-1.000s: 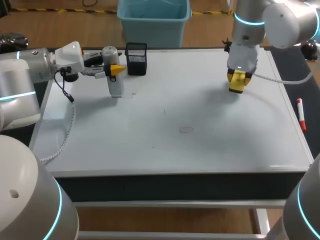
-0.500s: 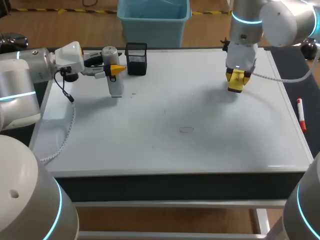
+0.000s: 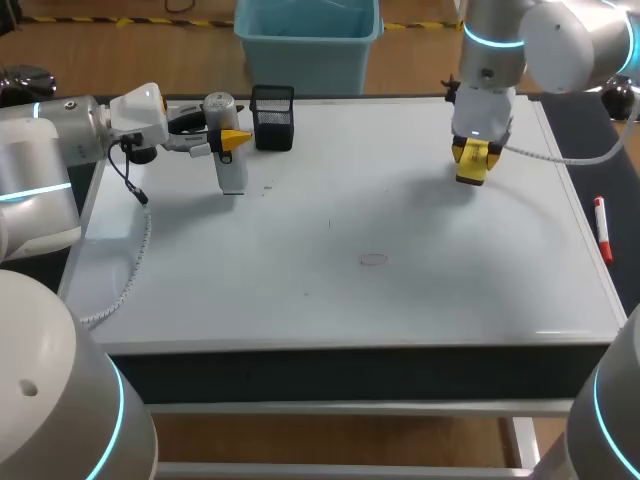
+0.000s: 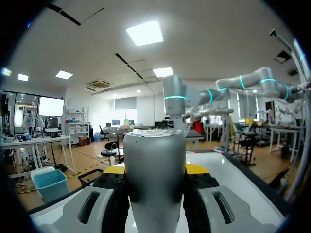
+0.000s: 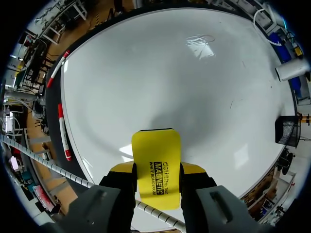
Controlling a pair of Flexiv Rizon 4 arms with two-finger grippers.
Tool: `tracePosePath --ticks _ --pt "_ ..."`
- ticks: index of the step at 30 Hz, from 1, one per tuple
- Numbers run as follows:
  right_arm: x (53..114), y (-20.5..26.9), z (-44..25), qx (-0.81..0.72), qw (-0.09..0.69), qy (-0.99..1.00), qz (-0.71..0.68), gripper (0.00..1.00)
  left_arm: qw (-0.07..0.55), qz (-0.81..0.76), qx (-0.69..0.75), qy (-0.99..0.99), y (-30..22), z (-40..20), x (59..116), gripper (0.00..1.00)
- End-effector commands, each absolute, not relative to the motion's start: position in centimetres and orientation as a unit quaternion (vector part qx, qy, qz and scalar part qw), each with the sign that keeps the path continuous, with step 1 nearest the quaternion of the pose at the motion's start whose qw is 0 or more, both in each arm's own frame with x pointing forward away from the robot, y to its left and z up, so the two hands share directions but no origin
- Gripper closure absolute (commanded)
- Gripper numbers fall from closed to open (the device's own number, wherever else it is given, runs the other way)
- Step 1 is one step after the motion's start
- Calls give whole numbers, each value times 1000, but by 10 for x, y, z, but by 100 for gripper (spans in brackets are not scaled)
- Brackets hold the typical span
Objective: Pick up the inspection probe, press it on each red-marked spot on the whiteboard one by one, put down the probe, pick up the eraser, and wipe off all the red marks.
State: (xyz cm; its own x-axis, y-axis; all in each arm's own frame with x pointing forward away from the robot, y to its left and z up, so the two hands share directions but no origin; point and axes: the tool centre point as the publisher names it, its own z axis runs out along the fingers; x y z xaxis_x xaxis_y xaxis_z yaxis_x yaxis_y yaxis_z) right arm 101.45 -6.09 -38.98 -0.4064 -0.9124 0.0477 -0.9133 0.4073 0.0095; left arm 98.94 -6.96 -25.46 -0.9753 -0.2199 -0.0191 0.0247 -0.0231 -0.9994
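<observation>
"Over on the left side of the whiteboard, what is that grey tube?"

"That is the probe. The left gripper has it pinched between its two fingers. It stands up straight next to the black mesh cup. I cannot tell if its bottom end touches the board."

"So the probe is not put down yet?"

"No. I think that step is not done."

"What is the other arm holding?"

"The right gripper has its fingers squeezed on the yellow eraser. It hangs over the far right part of the board. From the right wrist camera the eraser sticks out past the fingers, with white board under it and a soft shadow there. It looks like it is up in the air, not rubbing."

"So the eraser is picked up. Are the red marks gone?"

"Not all. I see one pale red ring near the middle of the board. It is well apart from the eraser. I see no other red marks."

"And that red pen?"

"That red marker lies off the board's right edge. Nobody is touching it."

"What is left, then?"

"I think the eraser needs to go to that pale ring and wipe it off. The probe needs to be set down too."
</observation>
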Motion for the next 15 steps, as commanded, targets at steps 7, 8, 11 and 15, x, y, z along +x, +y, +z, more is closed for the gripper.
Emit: tracePosePath --ticks 7,8,11,15 --pt "1016 -61 -389 545 24 -838 10 100 82 -710 -7 700 -110 -226 939 100" --pt "1016 -61 -389 545 24 -838 10 100 84 -712 -2 698 -114 -223 932 100" --pt "1016 -61 -389 545 24 -838 10 100 83 -713 20 696 -131 -215 908 100" --pt "1016 -61 -389 545 24 -838 10 100 63 -713 41 697 -158 -215 882 100"
